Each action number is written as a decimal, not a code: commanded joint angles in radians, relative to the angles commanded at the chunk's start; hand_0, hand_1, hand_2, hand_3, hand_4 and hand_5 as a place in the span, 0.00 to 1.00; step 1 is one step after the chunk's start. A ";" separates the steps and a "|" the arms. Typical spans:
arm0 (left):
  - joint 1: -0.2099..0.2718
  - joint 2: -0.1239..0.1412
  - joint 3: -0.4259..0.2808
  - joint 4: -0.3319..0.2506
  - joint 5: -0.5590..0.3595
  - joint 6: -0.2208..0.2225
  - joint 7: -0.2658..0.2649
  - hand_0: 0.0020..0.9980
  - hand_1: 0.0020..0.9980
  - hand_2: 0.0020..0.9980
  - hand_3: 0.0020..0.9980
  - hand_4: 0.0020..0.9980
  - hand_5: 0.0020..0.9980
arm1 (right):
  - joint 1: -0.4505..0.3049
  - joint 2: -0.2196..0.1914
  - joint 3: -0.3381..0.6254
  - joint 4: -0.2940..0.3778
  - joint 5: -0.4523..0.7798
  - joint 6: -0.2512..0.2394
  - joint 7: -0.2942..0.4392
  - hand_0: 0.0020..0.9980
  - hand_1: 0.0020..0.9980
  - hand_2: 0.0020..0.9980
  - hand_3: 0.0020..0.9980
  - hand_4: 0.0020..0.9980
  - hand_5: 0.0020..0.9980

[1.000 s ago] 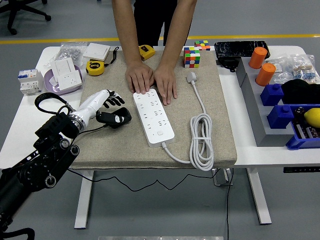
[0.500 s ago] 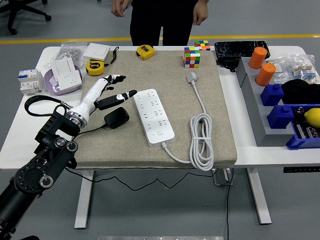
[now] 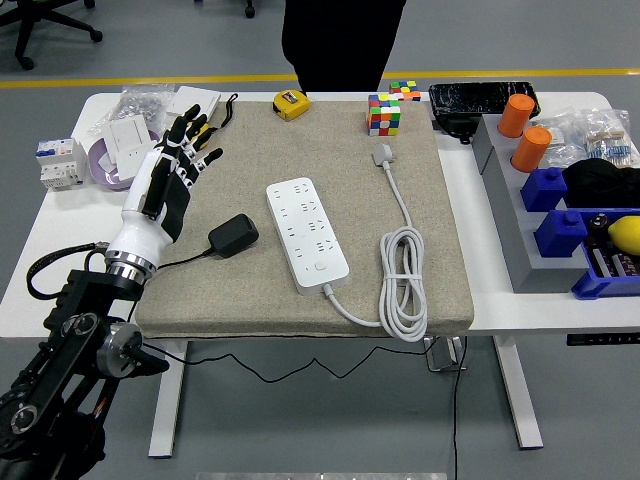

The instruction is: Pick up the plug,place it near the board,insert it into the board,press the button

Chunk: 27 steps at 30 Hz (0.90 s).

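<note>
- The left hand (image 3: pixel 172 172) is seen raised over the left part of the beige mat (image 3: pixel 440 290), its fingers spread and nothing held in them.
- The black plug (image 3: pixel 232 236) lies flat on the mat, just beside the left edge of the white power strip (image 3: pixel 307 233), apart from it and not inserted; its thin black cable runs off towards the near edge of the bench (image 3: pixel 40 280).
- The placing of the plug near the board can be judged as done, since the plug rests close to the strip and is free of the hand.
- No socket of the strip is seen occupied, so the insertion is judged not yet made.
- The button near the strip's near end is judged not yet pressed; whether it is lit cannot be told.
- The strip's own white cable (image 3: pixel 403 290) lies coiled on the mat to its right.
- A person (image 3: pixel 340 40) in dark clothing stands at the far side; no hands are seen on the bench.
- The right arm is not seen.
</note>
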 joint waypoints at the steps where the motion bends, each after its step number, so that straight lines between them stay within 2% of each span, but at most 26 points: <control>1: 0.015 -0.004 -0.004 -0.009 -0.039 0.001 0.000 0.84 0.93 0.96 1.00 1.00 0.66 | 0.002 -0.002 -0.001 0.000 0.000 0.000 0.000 0.94 0.89 0.83 0.84 1.00 0.94; 4: 0.048 -0.011 -0.011 -0.020 -0.096 -0.005 0.004 0.84 0.93 0.96 1.00 1.00 0.66 | 0.002 -0.005 -0.007 0.000 0.001 0.000 0.000 0.94 0.89 0.83 0.84 1.00 0.94; 5: 0.060 -0.011 -0.013 -0.021 -0.100 -0.007 0.006 0.87 0.93 0.94 1.00 1.00 0.77 | 0.002 -0.006 -0.008 0.000 0.000 0.000 0.000 0.94 0.89 0.83 0.84 1.00 0.93; 11: 0.094 -0.008 -0.003 -0.026 -0.087 -0.009 0.011 0.87 0.93 0.94 1.00 1.00 0.77 | 0.000 -0.009 -0.005 0.000 -0.007 0.002 -0.002 0.94 0.89 0.83 0.84 1.00 0.93; 21: 0.101 0.002 0.009 -0.024 0.010 -0.018 0.040 0.85 0.92 0.92 0.99 1.00 0.74 | 0.005 -0.007 -0.013 0.000 0.001 0.000 0.000 0.94 0.89 0.83 0.84 1.00 0.93; 22: 0.101 0.002 0.007 -0.022 0.026 -0.018 0.044 0.85 0.92 0.92 0.99 1.00 0.74 | 0.005 -0.006 -0.012 0.000 0.001 0.000 0.000 0.94 0.89 0.83 0.84 1.00 0.93; 23: 0.101 0.004 0.006 -0.020 0.047 -0.018 0.049 0.82 0.87 0.89 0.93 1.00 0.73 | 0.004 -0.006 -0.011 0.000 -0.001 0.000 0.000 0.94 0.89 0.83 0.84 1.00 0.93; 27: 0.105 0.015 0.006 -0.008 0.147 -0.019 0.073 0.82 0.87 0.89 0.93 1.00 0.73 | 0.002 -0.005 -0.008 0.000 -0.003 0.000 -0.001 0.94 0.89 0.83 0.84 1.00 0.93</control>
